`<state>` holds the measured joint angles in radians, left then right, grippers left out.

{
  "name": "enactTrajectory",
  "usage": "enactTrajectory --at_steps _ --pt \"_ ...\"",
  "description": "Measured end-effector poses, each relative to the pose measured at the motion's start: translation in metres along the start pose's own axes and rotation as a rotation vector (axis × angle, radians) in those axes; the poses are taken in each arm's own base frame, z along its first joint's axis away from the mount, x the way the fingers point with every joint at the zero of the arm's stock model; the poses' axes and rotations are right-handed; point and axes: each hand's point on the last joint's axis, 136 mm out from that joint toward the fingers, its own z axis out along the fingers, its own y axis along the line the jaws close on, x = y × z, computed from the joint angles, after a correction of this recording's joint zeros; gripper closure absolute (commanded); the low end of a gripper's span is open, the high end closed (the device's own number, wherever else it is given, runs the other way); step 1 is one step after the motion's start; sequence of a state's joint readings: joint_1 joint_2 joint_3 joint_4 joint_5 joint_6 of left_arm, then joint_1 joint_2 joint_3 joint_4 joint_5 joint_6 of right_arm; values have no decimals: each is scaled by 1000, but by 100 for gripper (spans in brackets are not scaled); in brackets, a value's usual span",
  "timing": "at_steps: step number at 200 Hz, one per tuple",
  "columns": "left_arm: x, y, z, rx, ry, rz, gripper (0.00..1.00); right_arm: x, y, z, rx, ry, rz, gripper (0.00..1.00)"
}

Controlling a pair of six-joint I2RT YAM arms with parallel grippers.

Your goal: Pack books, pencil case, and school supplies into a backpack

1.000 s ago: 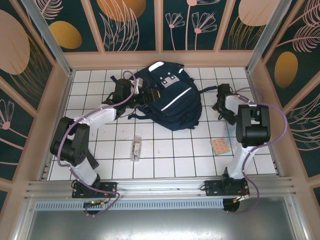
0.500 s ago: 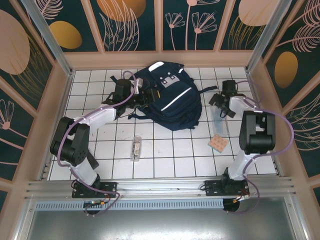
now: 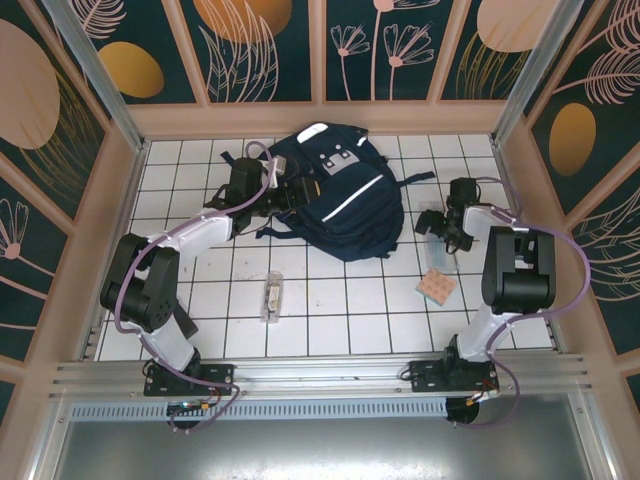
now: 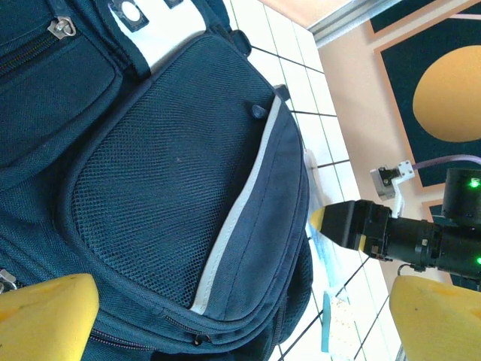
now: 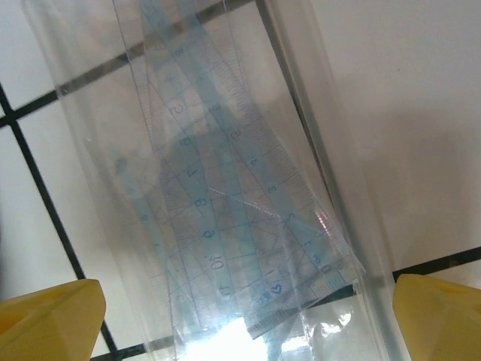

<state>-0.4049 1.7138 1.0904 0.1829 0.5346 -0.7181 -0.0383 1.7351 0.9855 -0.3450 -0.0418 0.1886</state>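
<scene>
Pouch [image 5: 218,188] lies lengthwise near-to-far beneath the released right hand [image 5: 244,320] (left hand [image 4: 240,320] likewise released).

- The white-tiled table [image 3: 340,320] carries a grid of dark lines.
- The navy backpack [image 3: 335,200] lies at the middle of the far edge.
- A narrow clear box [image 3: 272,298] lies left of centre, toward the near edge.
- A pinkish-tan pad [image 3: 436,288] lies near the right edge.
- A clear bluish pouch [image 5: 225,188] holding rulers lies flat just beyond the pad.
</scene>
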Motion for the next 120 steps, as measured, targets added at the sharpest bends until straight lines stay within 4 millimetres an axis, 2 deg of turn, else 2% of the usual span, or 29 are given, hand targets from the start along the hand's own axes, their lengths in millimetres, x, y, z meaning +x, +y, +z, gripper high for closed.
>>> enactTrajectory --at_steps 40,62,93,120 --pt "-2 -3 -1 -3 3 11 1 2 -1 7 79 -1 -61 4" --pt "-5 -5 -1 -1 1 17 1 0 -1 9 110 -8 -79 14" --pt "-6 -6 -1 0 0 18 1 -3 0 9 111 -14 -83 35" --pt "-5 -6 -1 -6 7 31 6 -5 2 9 103 -20 -80 44"
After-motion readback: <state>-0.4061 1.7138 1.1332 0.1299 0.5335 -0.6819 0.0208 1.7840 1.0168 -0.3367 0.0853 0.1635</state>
